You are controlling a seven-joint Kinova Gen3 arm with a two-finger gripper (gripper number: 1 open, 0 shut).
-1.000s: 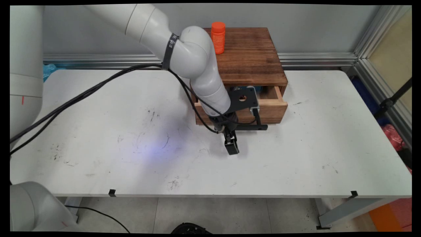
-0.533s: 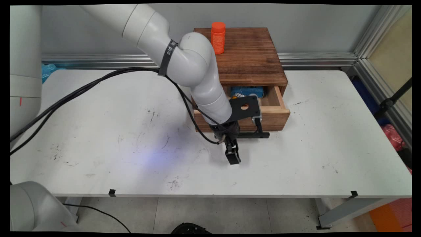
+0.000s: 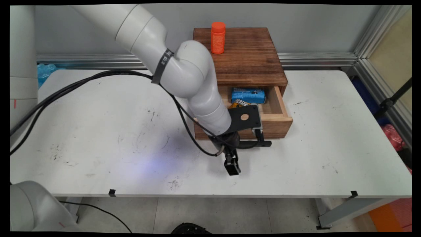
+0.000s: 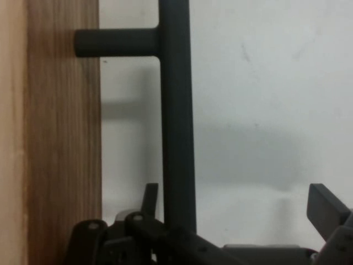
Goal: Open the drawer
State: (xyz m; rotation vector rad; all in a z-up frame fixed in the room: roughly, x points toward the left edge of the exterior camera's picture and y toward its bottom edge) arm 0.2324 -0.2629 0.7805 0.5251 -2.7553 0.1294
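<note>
While the black two-finger gripper (image 3: 231, 156) hangs at the front of the dark wooden box (image 3: 250, 62), its fingers are spread wide. The hand view shows this plainly: the box's black bar handle (image 4: 176, 110) runs up between them, close beside one finger (image 4: 150, 194), with the other finger (image 4: 325, 210) well apart from it. No pinch on the bar. The same view shows the handle's stub post meeting the pale wooden drawer front (image 4: 60, 138), plus bare white table (image 4: 276, 110) beyond the bar.

Only the main view shows the rest. The light wooden drawer (image 3: 278, 121) is pulled part way out of the box's front. Inside it lies a blue packet (image 3: 248, 95) at the back and a small orange-patterned wrapper (image 3: 238, 104) in front of that, partly hidden by the arm's wrist. An orange plastic bottle (image 3: 217, 38) stands upright on the box top, near its back left corner. The handle (image 3: 263, 144) sticks out from the drawer front, low over the table (image 3: 98, 131).

The box sits at the table's far edge against the wall. Open tabletop lies in front of the box and to both its sides.
</note>
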